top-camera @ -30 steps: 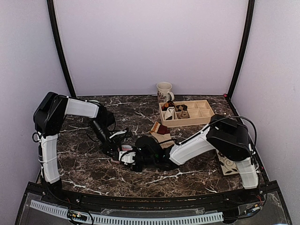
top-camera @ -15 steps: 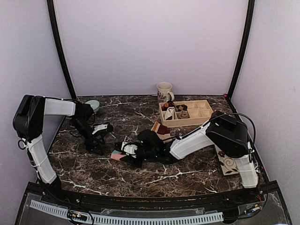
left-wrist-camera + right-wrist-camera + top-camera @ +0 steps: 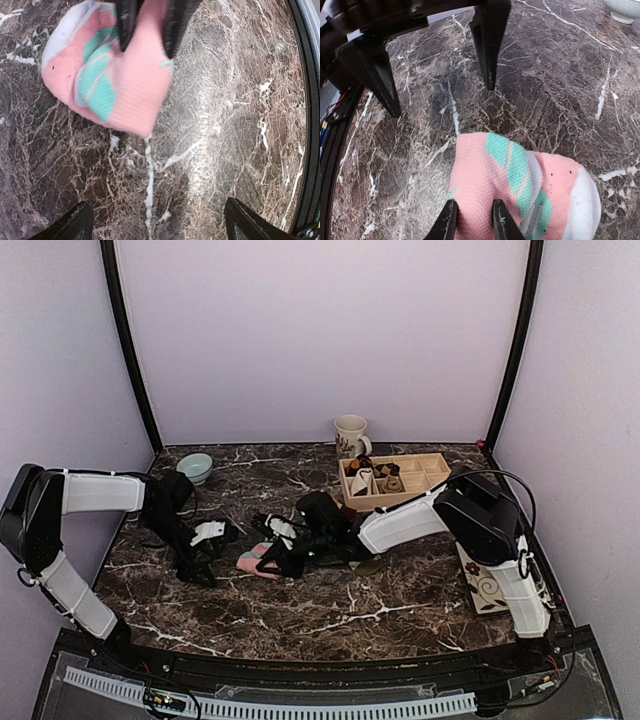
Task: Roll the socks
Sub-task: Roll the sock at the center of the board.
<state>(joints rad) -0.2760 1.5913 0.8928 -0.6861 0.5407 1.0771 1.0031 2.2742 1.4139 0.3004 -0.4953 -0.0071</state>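
Note:
The pink sock (image 3: 247, 563) with green and white patches lies bunched on the dark marble table (image 3: 330, 615), left of centre. My right gripper (image 3: 268, 558) is shut on its near fold; in the right wrist view the right gripper (image 3: 474, 220) pinches the pink sock (image 3: 520, 180) between both fingers. My left gripper (image 3: 216, 552) stands open to the sock's left and touches nothing. Seen from the left wrist, the left gripper (image 3: 160, 225) has bare marble between its tips, and the pink sock (image 3: 110, 75) lies ahead. The tan sock is hidden, likely under the right arm.
A wooden compartment tray (image 3: 440, 490) with small rolled bundles (image 3: 375, 478) stands at the back right, with a mug (image 3: 350, 435) behind it. A pale green bowl (image 3: 195, 467) sits at the back left. A patterned card (image 3: 485, 590) lies by the right arm's base.
My left gripper opened, let go of the pink sock and pulled back to the left. The right gripper kept its grip and shifted the sock slightly farther back.

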